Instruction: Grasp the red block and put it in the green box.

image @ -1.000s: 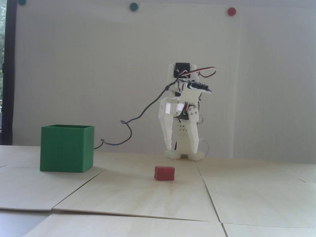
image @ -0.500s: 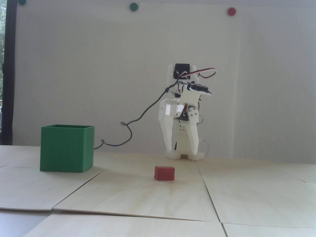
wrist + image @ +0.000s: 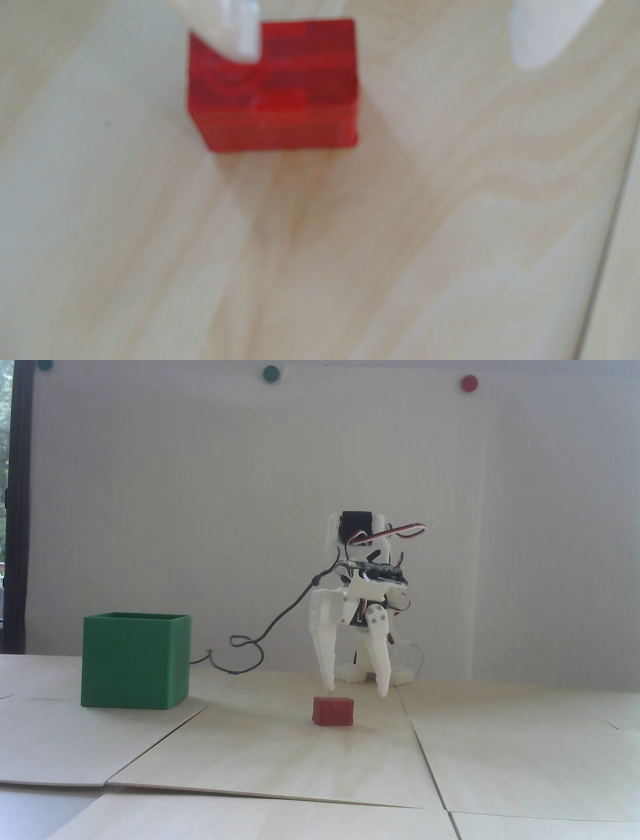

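Wooden table [image 3: 500, 750], arm bent down, pincer [image 3: 356, 692] spread above red block [image 3: 333, 711]

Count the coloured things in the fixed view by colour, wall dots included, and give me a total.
Red: 2, the red block and one wall dot.
Green: 3, the green box and two wall dots.
Total: 5.
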